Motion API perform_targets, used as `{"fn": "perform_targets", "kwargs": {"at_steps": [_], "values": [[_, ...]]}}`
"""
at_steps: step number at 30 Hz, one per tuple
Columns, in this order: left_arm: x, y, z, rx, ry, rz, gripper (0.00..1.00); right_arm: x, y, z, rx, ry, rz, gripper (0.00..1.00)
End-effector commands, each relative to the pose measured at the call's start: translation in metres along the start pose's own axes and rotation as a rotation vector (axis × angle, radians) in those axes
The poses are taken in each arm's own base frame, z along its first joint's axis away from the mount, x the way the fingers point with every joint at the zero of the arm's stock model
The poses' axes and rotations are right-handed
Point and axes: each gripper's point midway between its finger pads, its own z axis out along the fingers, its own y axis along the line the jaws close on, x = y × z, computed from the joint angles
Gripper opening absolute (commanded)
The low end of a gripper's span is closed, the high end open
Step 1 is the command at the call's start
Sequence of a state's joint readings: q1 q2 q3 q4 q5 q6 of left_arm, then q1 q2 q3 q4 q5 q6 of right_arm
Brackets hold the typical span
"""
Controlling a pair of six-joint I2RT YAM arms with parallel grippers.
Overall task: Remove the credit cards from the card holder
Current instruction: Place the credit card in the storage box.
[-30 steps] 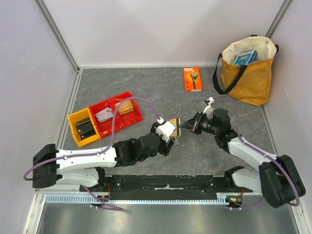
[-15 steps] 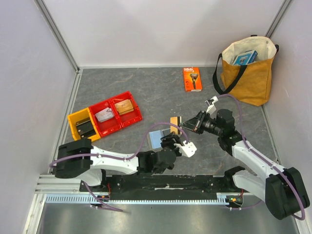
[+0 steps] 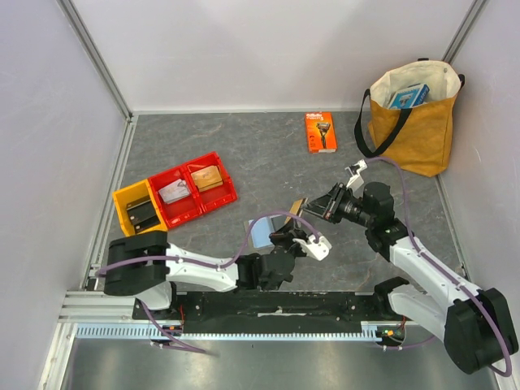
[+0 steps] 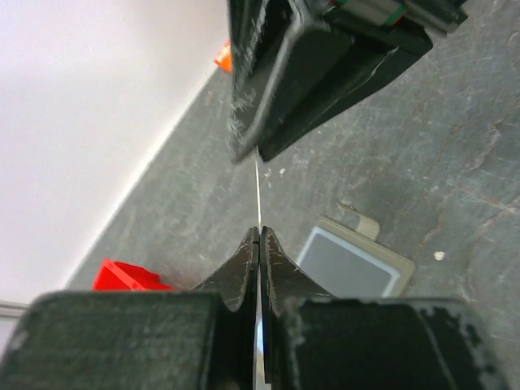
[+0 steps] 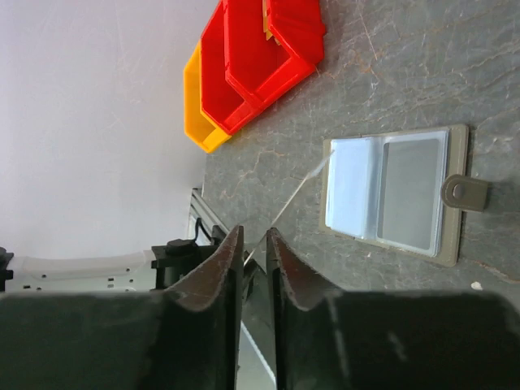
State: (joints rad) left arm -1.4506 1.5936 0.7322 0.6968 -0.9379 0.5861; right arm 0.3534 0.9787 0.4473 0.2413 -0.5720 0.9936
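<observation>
The card holder (image 3: 262, 231) lies open and flat on the table, light blue inside, and also shows in the wrist views (image 5: 396, 193) (image 4: 353, 261). One tan-orange credit card (image 3: 297, 206) hangs in the air just right of it, between the two grippers. My left gripper (image 3: 287, 234) (image 4: 259, 232) is shut on the card's near edge, which looks like a thin line (image 4: 258, 191). My right gripper (image 3: 314, 210) (image 5: 254, 236) faces it from the other side. Its jaws stand slightly apart, with the card's edge (image 5: 288, 205) running between them. A grey panel fills one holder pocket (image 5: 410, 193).
Two red bins (image 3: 199, 188) and a yellow bin (image 3: 138, 213) with small items sit at the left. An orange razor package (image 3: 320, 132) lies at the back. A tan tote bag (image 3: 410, 122) stands at the back right. Walls close three sides.
My left gripper swung round and shut on the card. The right jaws have parted slightly.
</observation>
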Motion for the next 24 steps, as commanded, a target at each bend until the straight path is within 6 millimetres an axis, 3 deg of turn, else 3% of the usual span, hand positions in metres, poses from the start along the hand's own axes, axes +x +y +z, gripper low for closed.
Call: {"fn": "perform_targets", "kwargs": {"at_steps": [1,10,14,16,24], "values": [[-0.007,0.021,-0.012,-0.01,0.019,-0.233,0.02,-0.026,0.032,-0.005,-0.037,-0.065,-0.135,0.32],[0.018,0.039,-0.039,0.239,0.055,-0.769,0.02,-0.042,0.052,-0.02,-0.046,-0.136,-0.372,0.67],[0.038,0.064,-0.044,0.278,0.058,-0.999,0.02,-0.043,0.048,-0.028,-0.01,-0.151,-0.48,0.78],[0.049,0.079,-0.046,0.285,0.057,-1.09,0.02,-0.042,0.045,-0.03,-0.004,-0.149,-0.526,0.83],[0.086,0.12,-0.039,0.203,0.146,-1.309,0.02,-0.023,0.044,-0.03,-0.089,-0.094,-0.591,0.84]]}}
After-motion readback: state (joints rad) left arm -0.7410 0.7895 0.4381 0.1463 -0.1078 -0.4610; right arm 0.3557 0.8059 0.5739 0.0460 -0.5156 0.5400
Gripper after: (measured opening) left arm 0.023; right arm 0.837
